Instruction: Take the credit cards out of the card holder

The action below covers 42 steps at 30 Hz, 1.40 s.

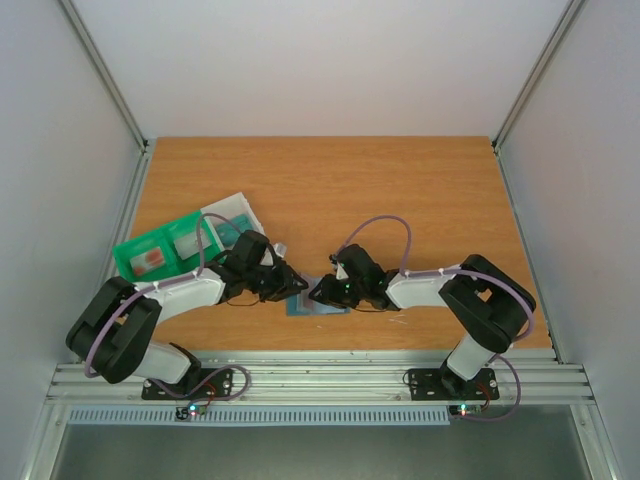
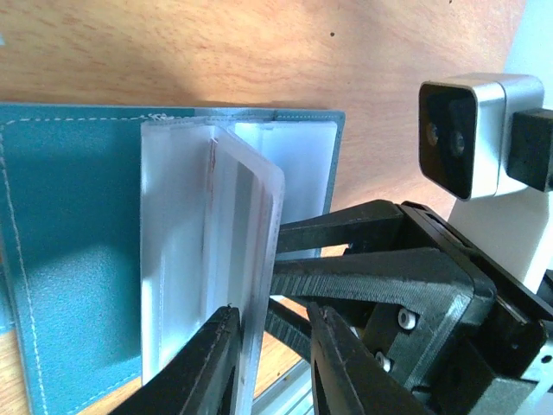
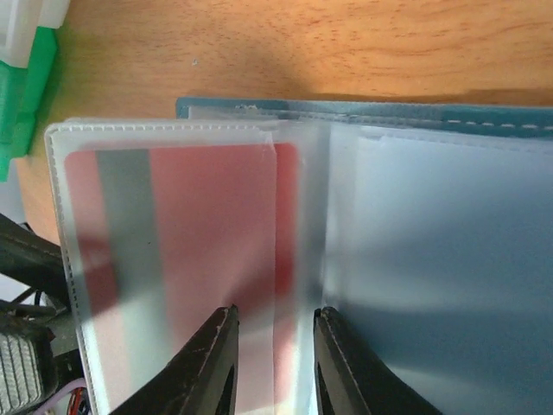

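I see the left gripper [image 2: 275, 367], jaws slightly apart, straddling the card holder's [image 2: 69, 216] raised clear sleeve [image 2: 238, 216], and the right gripper [image 3: 275, 367], likewise parted, at its pink card [image 3: 199, 225].

wooden table [image 1: 330, 180] boxed in by plain white walls [image 1: 330, 60].

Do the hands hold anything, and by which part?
Nothing gripped: left hand and right hand only straddle edges of clear plastic sleeves in the slate-blue folding card holder.
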{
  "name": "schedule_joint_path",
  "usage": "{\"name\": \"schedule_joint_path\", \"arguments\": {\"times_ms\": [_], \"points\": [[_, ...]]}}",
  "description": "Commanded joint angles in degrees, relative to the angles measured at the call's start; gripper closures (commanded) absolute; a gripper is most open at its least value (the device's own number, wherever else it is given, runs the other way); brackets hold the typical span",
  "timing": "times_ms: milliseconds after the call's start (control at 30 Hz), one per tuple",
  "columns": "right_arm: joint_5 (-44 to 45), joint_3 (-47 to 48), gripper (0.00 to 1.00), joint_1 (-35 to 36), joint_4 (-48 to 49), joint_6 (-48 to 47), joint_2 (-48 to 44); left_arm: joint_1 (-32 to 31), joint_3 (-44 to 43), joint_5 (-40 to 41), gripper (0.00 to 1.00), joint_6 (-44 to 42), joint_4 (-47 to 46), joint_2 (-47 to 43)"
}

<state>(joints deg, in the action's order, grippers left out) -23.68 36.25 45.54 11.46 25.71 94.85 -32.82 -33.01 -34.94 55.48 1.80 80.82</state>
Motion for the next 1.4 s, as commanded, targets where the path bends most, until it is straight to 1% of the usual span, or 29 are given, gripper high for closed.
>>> {"name": "schedule_joint_path", "arguments": {"times_ms": [0, 133, 233, 367, 633, 700, 1000, 1267, 1367], "points": [[-0.4, -1.3, 0.73, -0.1, -0.4, -1.1, -2.0, -0.3, -1.2, -0.2, 0.74, 0.3, -5.4, 0.9], [-0.5, -2.2, 0.69, -0.1, -0.2, -1.7, -4.0, -0.4, -1.3, -0.2, 0.71, 0.5, -5.5, 1.1], [-0.5, -2.6, 0.62, -0.1, -0.6, -2.5, -5.6, -0.4, -1.4, -0.2, 0.71, 0.7, -5.9, 1.3], [-0.8, -2.8, 0.58, -0.1, -0.9, -2.9, -7.3, -0.6, -1.8, -0.2, 0.70, 1.0, -6.1, 1.5], [-1.0, -2.9, 0.57, -0.1, -1.3, -2.9, -8.8, -1.6, -1.6, -1.7, 0.70, 3.0, -10.4, 3.8], [-1.6, -2.9, 0.56, -0.1, -1.0, -2.7, -8.9, -1.9, -1.6, -1.7, 0.70, 3.6, -10.9, 3.7], [-3.1, -3.6, 0.42, -0.1, -0.1, -0.7, -9.7, -2.1, -1.3, -1.8, 0.70, 4.6, -12.1, 4.0], [-2.0, -3.8, 0.40, -0.1, -1.3, -0.5, -10.2, -2.1, -1.3, -1.7, 0.70, 4.7, -12.0, 4.0], [-1.0, -3.6, 0.46, -0.1, -2.8, -0.7, -9.8, -2.1, -1.1, -1.7, 0.69, 4.5, -11.7, 3.8]]}}
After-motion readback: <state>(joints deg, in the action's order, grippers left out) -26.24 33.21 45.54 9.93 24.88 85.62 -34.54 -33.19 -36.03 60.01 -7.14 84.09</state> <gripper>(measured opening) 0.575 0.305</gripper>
